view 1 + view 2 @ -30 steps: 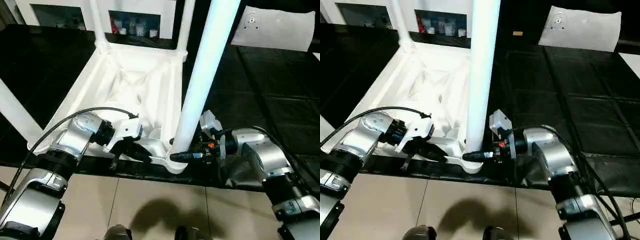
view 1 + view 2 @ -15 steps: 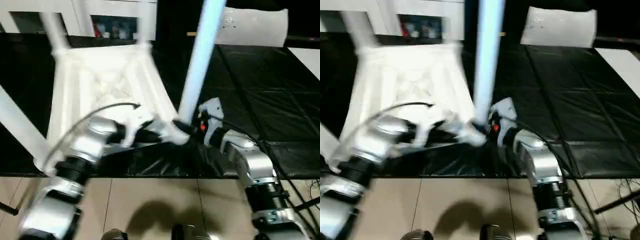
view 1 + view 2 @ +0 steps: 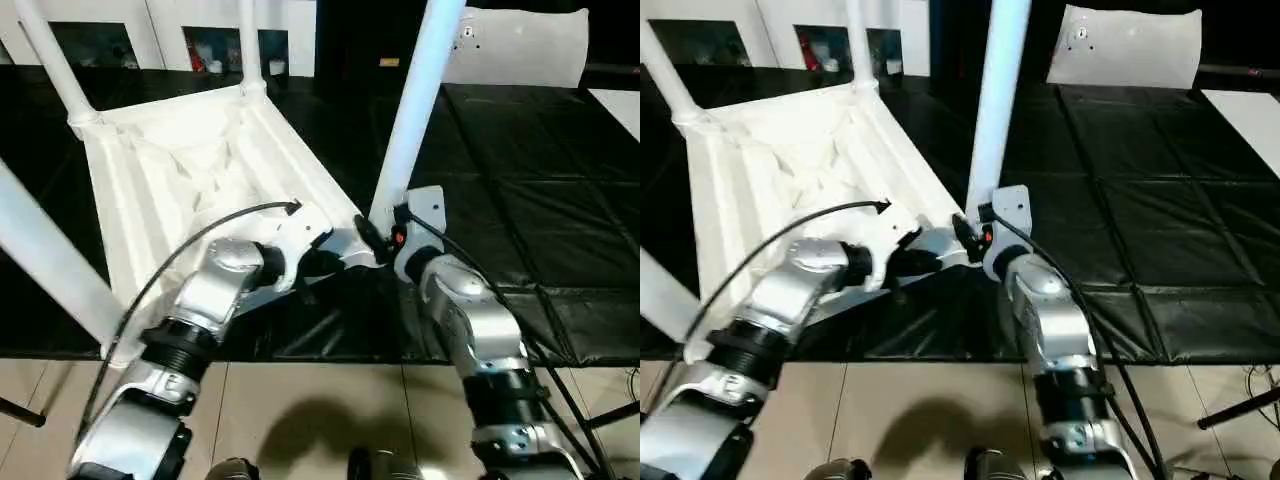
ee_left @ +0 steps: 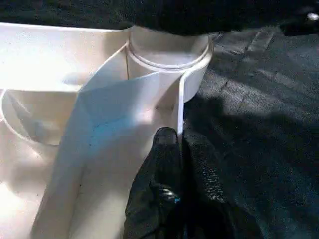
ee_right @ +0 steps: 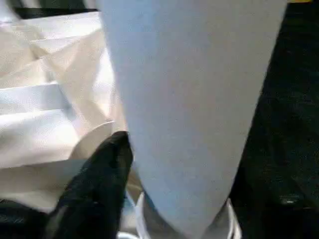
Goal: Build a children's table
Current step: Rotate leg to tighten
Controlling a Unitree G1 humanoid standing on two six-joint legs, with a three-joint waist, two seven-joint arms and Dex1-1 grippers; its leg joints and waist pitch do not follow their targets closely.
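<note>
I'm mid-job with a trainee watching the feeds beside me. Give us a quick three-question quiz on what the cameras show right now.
1. True or false: the table top lies underside up on the black mat.
2. How many legs stand upright in its corner sockets?
3. What does the left tool pinch? A) a cable B) the top's thin edge wall beside a socket C) nothing

Key: 1 true; 2 four; 3 B.

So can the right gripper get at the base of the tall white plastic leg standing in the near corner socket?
Probably yes: the right gripper already sits beside the white leg at its socket, one black finger beside it, nothing between.
</note>
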